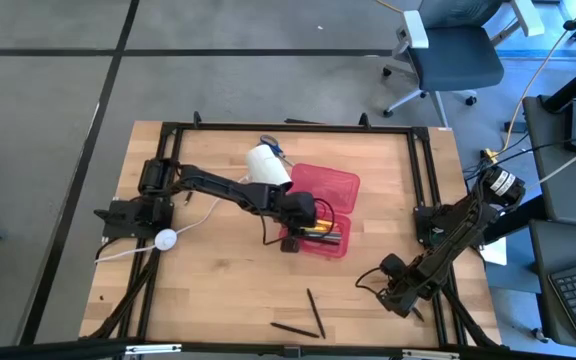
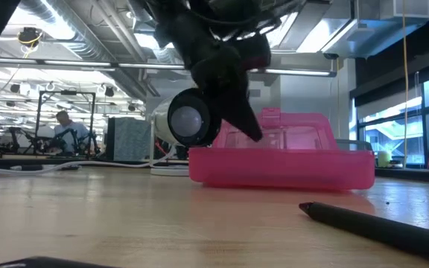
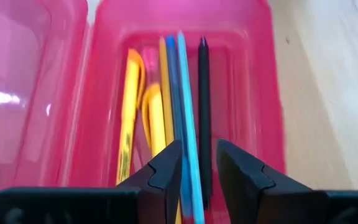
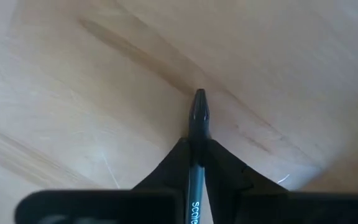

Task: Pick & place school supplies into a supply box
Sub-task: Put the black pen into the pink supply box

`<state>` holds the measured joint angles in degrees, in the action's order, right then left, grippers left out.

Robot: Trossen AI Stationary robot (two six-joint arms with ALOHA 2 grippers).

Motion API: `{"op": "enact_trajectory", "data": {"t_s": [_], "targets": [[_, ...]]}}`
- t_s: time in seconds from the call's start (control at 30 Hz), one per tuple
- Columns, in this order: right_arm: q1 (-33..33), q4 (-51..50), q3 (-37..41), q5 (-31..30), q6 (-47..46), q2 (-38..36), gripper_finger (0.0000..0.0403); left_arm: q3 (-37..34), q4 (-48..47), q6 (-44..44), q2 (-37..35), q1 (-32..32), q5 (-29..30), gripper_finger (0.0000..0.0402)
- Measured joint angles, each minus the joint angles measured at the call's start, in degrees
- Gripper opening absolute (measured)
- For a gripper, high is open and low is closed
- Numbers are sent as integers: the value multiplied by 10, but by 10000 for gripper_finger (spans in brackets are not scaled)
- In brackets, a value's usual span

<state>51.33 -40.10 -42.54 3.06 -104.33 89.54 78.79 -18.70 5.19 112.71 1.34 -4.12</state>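
Note:
The supply box, translucent pink, lies open mid-table: its tray [image 1: 340, 246] toward the near edge, its lid [image 1: 330, 183] toward the far edge. Several pens lie lengthwise in the tray [image 3: 263, 93]: yellow ones [image 3: 129, 106], a light blue one [image 3: 185, 93] and a black one [image 3: 204, 99]. My left gripper [image 3: 199, 149] is open above the tray [image 1: 301, 226], and the blue and black pens lie below its fingers. Whether a finger touches them I cannot tell. My right gripper [image 4: 197, 144] is shut on a black pen, low over the table's near right part [image 1: 396, 285]. My right gripper pinches a black pen between its two fingers. The pen lies about level across the fingers, and its dark pointed end [image 4: 199, 112] sticks out from between them. The fingers point almost straight down at the table. I cannot tell whether the pen's end touches the wood.
Two black pens [image 1: 314, 312] [image 1: 293, 327] lie on the wood near the near edge; one shows in the low view's foreground [image 2: 378, 223]. A white cylinder [image 1: 266, 165] with a white cable stands beside the lid's left end. A black frame [image 1: 268, 128] borders the table.

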Motion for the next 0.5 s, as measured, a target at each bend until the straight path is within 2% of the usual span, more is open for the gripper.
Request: {"op": "enact_trajectory", "data": {"t_s": [0.5], "targets": [[-1,-34,-9,-16,17,-3,38,0,-21,1,-69,5,0,93]]}}
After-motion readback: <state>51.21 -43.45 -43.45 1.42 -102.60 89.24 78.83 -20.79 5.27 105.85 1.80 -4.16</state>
